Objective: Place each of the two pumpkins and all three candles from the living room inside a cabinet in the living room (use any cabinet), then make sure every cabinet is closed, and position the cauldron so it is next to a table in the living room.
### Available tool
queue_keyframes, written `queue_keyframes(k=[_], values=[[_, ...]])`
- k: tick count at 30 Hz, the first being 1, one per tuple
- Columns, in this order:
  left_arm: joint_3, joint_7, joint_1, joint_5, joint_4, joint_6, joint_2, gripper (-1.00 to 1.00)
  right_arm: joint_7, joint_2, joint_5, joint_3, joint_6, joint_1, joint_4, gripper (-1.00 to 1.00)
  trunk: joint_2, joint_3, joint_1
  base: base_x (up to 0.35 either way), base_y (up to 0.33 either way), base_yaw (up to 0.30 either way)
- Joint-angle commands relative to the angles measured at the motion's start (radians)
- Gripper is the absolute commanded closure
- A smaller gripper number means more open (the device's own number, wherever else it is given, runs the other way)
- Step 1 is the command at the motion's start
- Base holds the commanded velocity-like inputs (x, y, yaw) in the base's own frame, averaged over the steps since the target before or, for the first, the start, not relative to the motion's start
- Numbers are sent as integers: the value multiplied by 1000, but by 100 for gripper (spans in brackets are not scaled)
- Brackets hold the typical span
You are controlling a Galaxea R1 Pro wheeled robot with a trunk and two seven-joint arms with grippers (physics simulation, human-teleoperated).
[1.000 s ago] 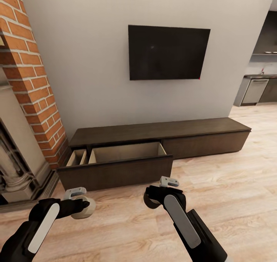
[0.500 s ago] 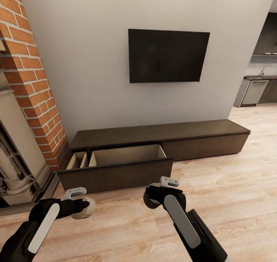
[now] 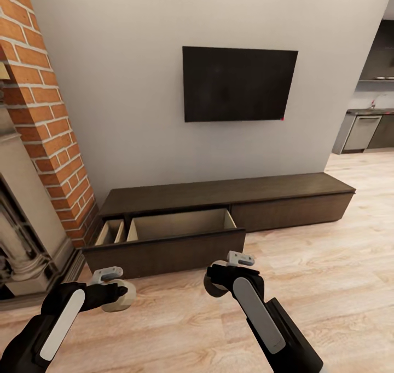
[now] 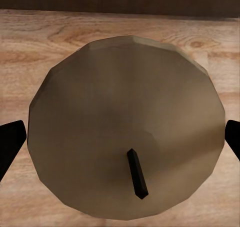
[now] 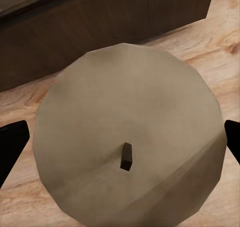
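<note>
Facing the cabinet in the head view, its drawer stands pulled out with open floor before it. Left gripper clamps a candle; clipping the drawer front could knock it loose. Each wrist view shows a candle gripped between the right gripper or left fingers.

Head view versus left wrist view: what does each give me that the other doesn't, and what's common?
Head view: the cabinet with its left drawer pulled open, pale inside, and the wall TV. Left wrist view: the dark wick, seen close up. Both: the candle held in the left end effector, with wooden floor behind it.
</note>
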Motion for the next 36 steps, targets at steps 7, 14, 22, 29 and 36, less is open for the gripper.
queue_keyframes(k=[7, 14, 22, 29, 36], values=[[-1, 11, -1, 10, -1, 3, 1, 100, -14, 0, -8, 1, 2, -1, -6, 100, 49, 21, -27, 0, 0, 0], [-2, 11, -1, 10, -1, 3, 1, 100, -12, 0, -8, 0, 3, -1, -3, 100, 98, 43, -54, 0, 0, 0], [-1, 11, -1, 10, -1, 3, 1, 100, -12, 0, -8, 0, 2, 0, -3, 100, 154, 68, -85, 0, 0, 0], [-1, 11, -1, 10, -1, 3, 1, 100, -13, 0, -7, 1, 2, -1, -2, 100, 203, 91, -111, 0, 0, 52], [-2, 11, -1, 10, -1, 3, 1, 100, -13, 0, -7, 0, 2, -1, -2, 100, 252, 116, -138, 0, 0, 255]])
